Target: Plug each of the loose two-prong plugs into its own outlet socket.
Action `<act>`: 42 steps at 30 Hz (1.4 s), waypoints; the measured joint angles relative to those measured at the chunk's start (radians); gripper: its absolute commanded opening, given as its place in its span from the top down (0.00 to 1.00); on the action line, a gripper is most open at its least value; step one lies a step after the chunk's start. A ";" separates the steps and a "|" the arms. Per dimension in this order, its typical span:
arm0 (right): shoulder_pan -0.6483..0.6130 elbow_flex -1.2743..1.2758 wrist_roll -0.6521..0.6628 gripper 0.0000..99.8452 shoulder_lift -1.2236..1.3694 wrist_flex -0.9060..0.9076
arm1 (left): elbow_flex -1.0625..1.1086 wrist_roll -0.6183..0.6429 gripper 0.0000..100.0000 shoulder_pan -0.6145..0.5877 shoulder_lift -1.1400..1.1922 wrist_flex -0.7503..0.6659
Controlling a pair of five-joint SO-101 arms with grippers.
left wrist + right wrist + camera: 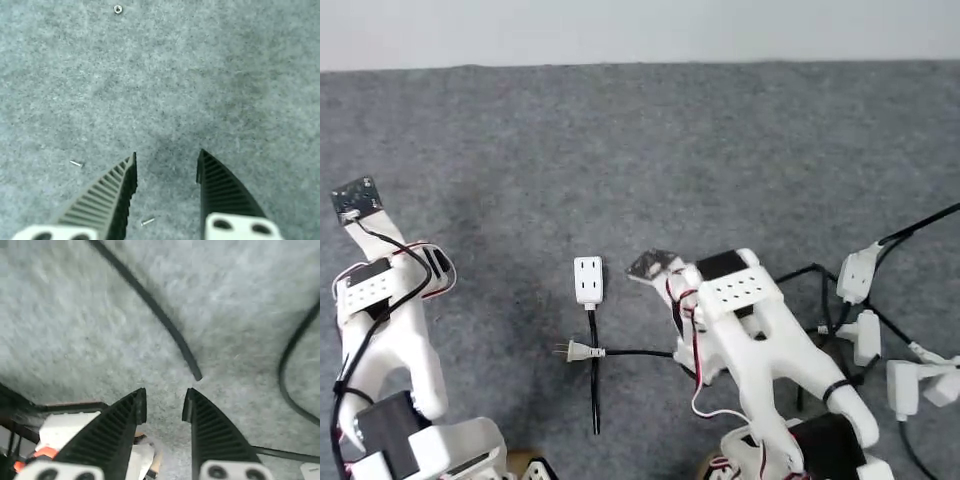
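- I am viewing a grey felt-covered table [720, 140] with both arms standing at its near edge.
- The left gripper [167, 155] is hanging partly open over bare felt near the left edge, and nothing is sitting between its ribbed fingers [117, 187].
- Two small metal pins [76, 163] are lying on the felt beside those fingers, and a small nut [118, 9] is lying farther off.
- The right gripper [165, 392] is standing partly open with a clear gap between its tips, and it is gripping nothing.
- A black cord [150, 302] is ending just beyond the right gripper's tips without touching them.
- The white outlet socket block [588, 280] is lying flat near the middle of the table, with its own cord running toward the near edge.
- One loose two-prong plug [576, 350] is lying unplugged just on the near side of that block, with its prongs pointing toward the left edge and its cord crossing the block's cord.
- The right arm [760, 320] is leaning in beside the block, on the side toward the right edge.
- A cluster of white plugs and sockets [865, 300] is lying tangled in black cords by the right edge.
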 measured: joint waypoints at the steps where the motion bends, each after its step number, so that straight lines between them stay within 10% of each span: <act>1: 0.002 0.015 0.018 0.86 0.000 -0.011 | 0.000 0.000 0.81 0.000 0.000 0.000; 38: 0.104 0.195 0.381 0.87 -0.003 -0.344 | 0.000 -0.014 0.81 0.000 0.000 0.000; 42: 0.117 0.195 0.422 1.00 -0.003 -0.348 | 0.000 -0.014 0.81 0.000 0.000 0.000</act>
